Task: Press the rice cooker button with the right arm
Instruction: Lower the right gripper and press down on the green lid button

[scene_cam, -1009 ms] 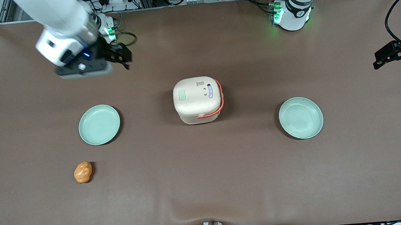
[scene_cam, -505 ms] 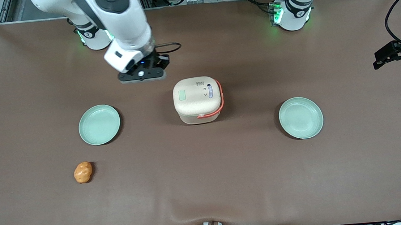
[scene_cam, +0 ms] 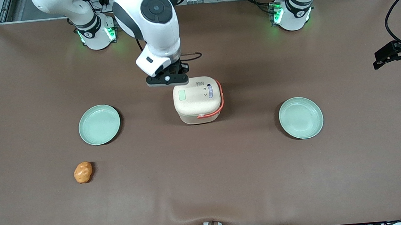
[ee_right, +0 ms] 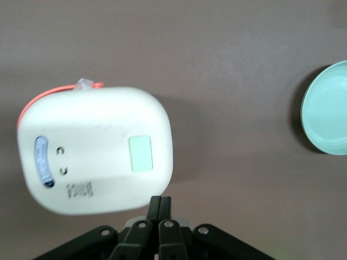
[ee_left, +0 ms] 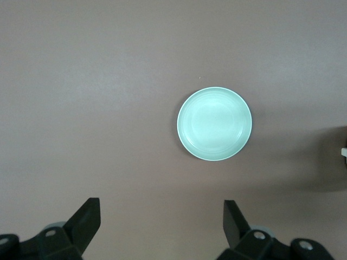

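Change: the white jointed right arm [scene_cam: 153,26] has been swung in from the working arm's end; its black two-finger gripper [ee_right: 160,207], fingers pressed together, is held above the lid edge of the cream rounded-square rice cooker [scene_cam: 196,99].
Button: the small pale green rectangular button [scene_cam: 182,95] is left untouched on the lid.
Surroundings: two pale green round plates [scene_cam: 99,124] [scene_cam: 300,117] and an orange lumpy potato [scene_cam: 82,172] are set well apart from the cooker.
Surface: brown cloth-covered table [scene_cam: 206,184].
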{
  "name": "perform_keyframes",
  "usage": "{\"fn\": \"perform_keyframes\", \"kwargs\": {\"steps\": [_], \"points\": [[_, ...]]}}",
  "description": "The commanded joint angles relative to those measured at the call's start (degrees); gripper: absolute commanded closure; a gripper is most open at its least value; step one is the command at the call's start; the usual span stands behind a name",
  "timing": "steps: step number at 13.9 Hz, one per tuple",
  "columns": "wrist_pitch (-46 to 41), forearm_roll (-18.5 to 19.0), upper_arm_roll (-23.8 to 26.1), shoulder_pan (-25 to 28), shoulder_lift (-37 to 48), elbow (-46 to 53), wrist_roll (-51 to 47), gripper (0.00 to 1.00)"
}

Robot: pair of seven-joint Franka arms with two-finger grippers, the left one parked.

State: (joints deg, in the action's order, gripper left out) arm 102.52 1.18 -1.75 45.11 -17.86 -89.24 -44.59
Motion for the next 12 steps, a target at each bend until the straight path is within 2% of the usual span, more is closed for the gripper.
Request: {"fn": "perform_keyframes", "kwargs": {"steps": [1, 5, 12], "points": [[2.94, 1.46, -0.45, 0.33, -1.91, 0.56, -1.38, 1.00], [8.04, 1.46, -0.45, 0.42, -5.42, 0.56, -1.47, 1.00], [9.19, 1.55, -0.45, 0.68, -7.80, 0.47, -1.56, 1.00]]}}
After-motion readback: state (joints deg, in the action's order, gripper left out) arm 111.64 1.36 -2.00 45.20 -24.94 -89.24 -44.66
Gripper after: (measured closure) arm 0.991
